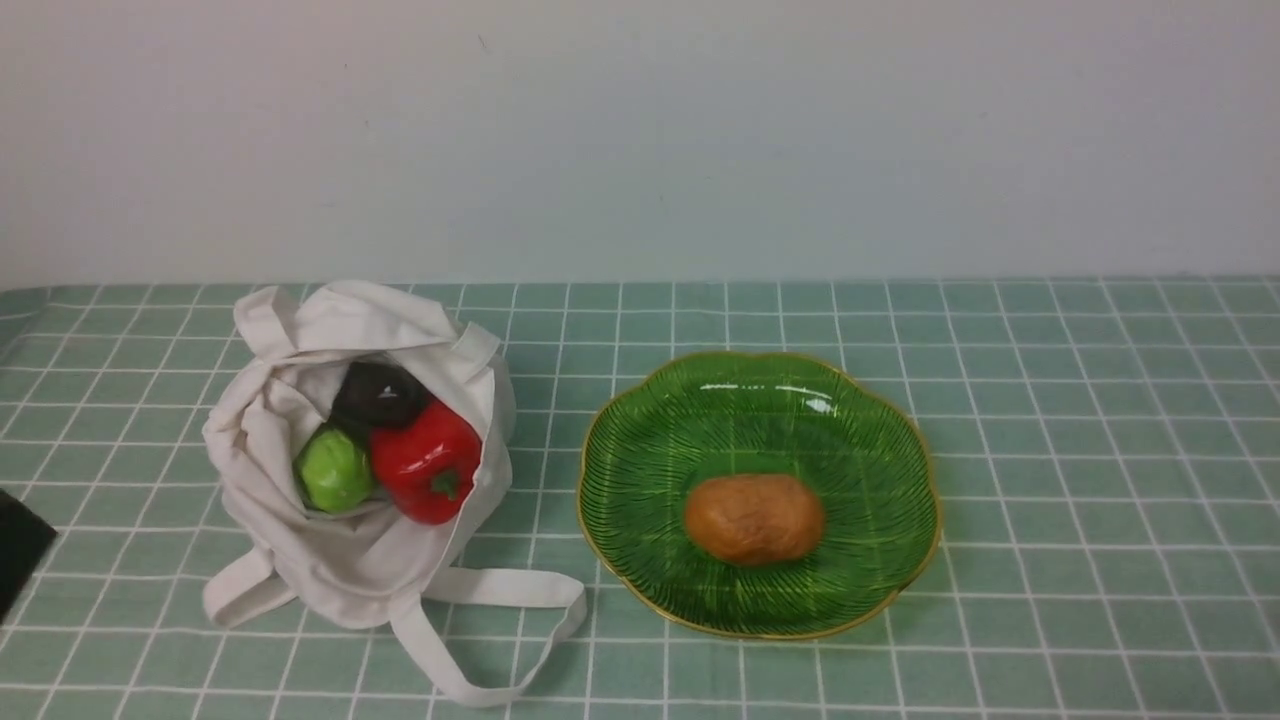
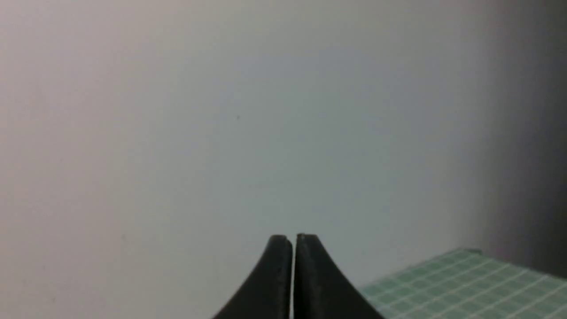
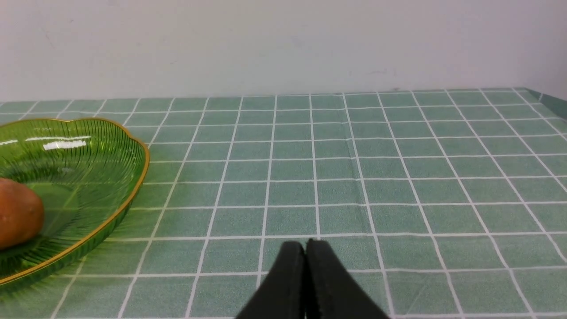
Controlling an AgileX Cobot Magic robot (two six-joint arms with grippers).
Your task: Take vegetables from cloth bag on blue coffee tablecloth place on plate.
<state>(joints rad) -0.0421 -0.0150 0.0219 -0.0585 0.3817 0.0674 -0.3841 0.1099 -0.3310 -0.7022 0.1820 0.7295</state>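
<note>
The left gripper (image 2: 292,239) and the right gripper (image 3: 305,244) are each seen with fingers pressed together on nothing, well apart from the load. The potato (image 1: 754,519) is already laid on the plate (image 1: 640,410), slightly to the near side of centre, its long axis running left to right. Three vegetables are packed touching one another in the upturned mouth of the cloth bag (image 1: 340,575), to the left of the plate on the blue coffee tablecloth (image 1: 1100,450): the red pepper (image 1: 425,460), the light-green one (image 1: 334,468) and the near-black one (image 1: 380,393). The pepper's green stem is pointed towards the near side. Canvas could probably be pinched along with the pepper and the bag dragged. The glossy skins could be squeezed out of a shallow grip. The potato could be knocked by the next vegetable set down.
</note>
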